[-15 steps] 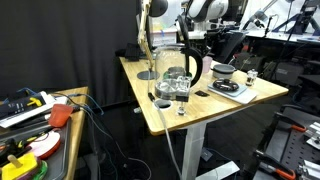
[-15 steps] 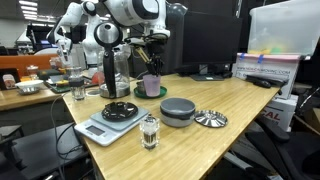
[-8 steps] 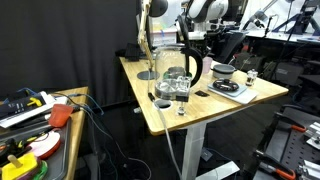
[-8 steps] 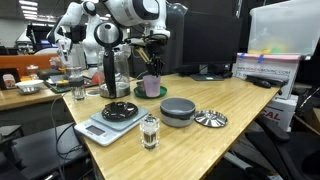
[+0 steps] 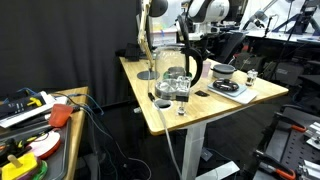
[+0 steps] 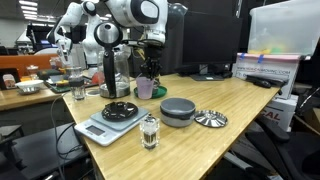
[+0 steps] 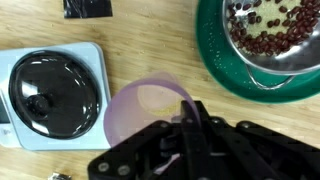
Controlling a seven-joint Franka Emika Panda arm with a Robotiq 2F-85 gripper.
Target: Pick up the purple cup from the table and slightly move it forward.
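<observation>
The purple cup (image 6: 146, 89) stands on the light-wood table (image 6: 255, 98), just behind the scale. In the wrist view the cup (image 7: 140, 112) is seen from above, with its rim running under my fingers. My gripper (image 7: 193, 115) has its jaws drawn together on the cup's near-right rim wall. In an exterior view the gripper (image 6: 148, 76) reaches straight down onto the cup. In the exterior view from the table's other side the arm (image 5: 195, 30) is over the table (image 5: 155, 112), and the cup shows beside a glass carafe (image 5: 176, 78).
A white scale with a black dish (image 6: 118, 113) sits close to the cup and also shows in the wrist view (image 7: 55, 92). A green bowl holding a strainer of beans (image 7: 215, 65) is on the cup's other side. A grey bowl (image 6: 178, 108) and a small glass jar (image 6: 150, 130) stand nearer the edge.
The gripper has stayed at about the same height on the cup. The cup has shifted slightly toward the scale in the exterior view.
</observation>
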